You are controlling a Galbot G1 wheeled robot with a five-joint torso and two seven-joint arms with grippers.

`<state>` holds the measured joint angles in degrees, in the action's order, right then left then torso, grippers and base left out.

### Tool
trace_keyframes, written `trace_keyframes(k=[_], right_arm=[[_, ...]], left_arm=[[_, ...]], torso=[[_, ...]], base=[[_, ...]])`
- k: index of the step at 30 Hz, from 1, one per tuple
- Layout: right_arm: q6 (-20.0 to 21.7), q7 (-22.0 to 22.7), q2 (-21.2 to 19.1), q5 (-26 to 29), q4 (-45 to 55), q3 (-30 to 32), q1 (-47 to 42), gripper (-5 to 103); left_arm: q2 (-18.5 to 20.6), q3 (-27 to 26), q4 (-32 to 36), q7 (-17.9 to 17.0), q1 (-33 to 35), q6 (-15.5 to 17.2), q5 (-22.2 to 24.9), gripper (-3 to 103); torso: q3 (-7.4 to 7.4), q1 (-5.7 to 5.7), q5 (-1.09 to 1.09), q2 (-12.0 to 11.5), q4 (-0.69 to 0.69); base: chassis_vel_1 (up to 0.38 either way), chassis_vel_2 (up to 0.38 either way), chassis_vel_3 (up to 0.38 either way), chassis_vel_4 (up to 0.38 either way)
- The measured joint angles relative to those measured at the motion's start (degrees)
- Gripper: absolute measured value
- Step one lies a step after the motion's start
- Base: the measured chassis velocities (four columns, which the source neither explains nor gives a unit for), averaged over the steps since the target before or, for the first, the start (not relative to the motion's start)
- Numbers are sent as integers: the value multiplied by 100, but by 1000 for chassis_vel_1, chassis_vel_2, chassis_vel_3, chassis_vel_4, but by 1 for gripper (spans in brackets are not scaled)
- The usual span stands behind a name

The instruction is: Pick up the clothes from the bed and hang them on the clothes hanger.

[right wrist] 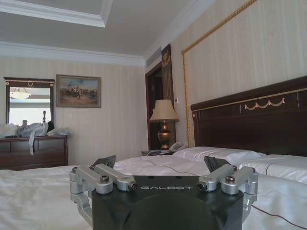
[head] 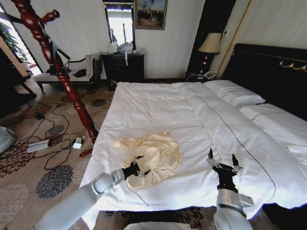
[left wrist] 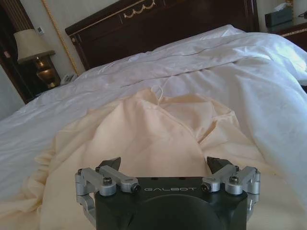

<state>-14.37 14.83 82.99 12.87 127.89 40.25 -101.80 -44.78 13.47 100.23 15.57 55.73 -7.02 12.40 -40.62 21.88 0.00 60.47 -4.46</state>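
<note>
Left gripper [head: 139, 167], fingers spread, sits at the garment [head: 156, 151] on the bed [head: 158, 108]; silky, limp, slippery, so best pinched at a bunched fold. Right gripper [head: 222, 162] hovers spread nearby.

Hotel-style bedroom, wide white bed [head: 192, 120], bedside lamp [head: 209, 44], framed painting [head: 150, 13]

The left arm reached forward and low, its left gripper [head: 138, 167] wide open — the right gripper [head: 223, 163] pointed forward, its fingers spread apart too.
</note>
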Motion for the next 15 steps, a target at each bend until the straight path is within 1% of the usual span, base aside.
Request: trace_keyframes(k=[2, 5, 6, 8, 11, 14, 15], right_arm=[[-1, 6, -2, 0, 4, -3, 2, 100], [-2, 58, -39, 0, 17, -15, 11, 100], [-2, 58, -39, 0, 17, -15, 11, 100], [-2, 87, -73, 3, 16, -14, 23, 100], [0, 122, -175, 46, 16, 15, 53, 100], [2, 132, -217, 71, 17, 30, 64, 100], [4, 144, -251, 89, 22, 35, 66, 100]], left_arm=[[30, -26, 63, -5, 37, 14, -1, 100], [232, -251, 491, -7, 385, 57, -82, 100], [232, -251, 491, -7, 385, 57, -82, 100], [319, -411, 630, -15, 613, 88, -214, 100], [357, -580, 462, -113, 901, 111, -562, 100], [294, -652, 334, -139, 970, 112, -665, 100], [233, -690, 268, -144, 1012, 115, -718, 102]], torso=[[0, 0, 0, 0, 0], [1, 0, 1, 1, 0], [1, 0, 1, 1, 0], [1, -1, 1, 1, 0], [1, -1, 0, 1, 1], [1, -1, 0, 1, 1], [1, -1, -1, 1, 0]], base=[[0, 0, 0, 0], [0, 0, 0, 0], [0, 0, 0, 0], [0, 0, 0, 0], [0, 0, 0, 0], [0, 0, 0, 0], [0, 0, 0, 0]])
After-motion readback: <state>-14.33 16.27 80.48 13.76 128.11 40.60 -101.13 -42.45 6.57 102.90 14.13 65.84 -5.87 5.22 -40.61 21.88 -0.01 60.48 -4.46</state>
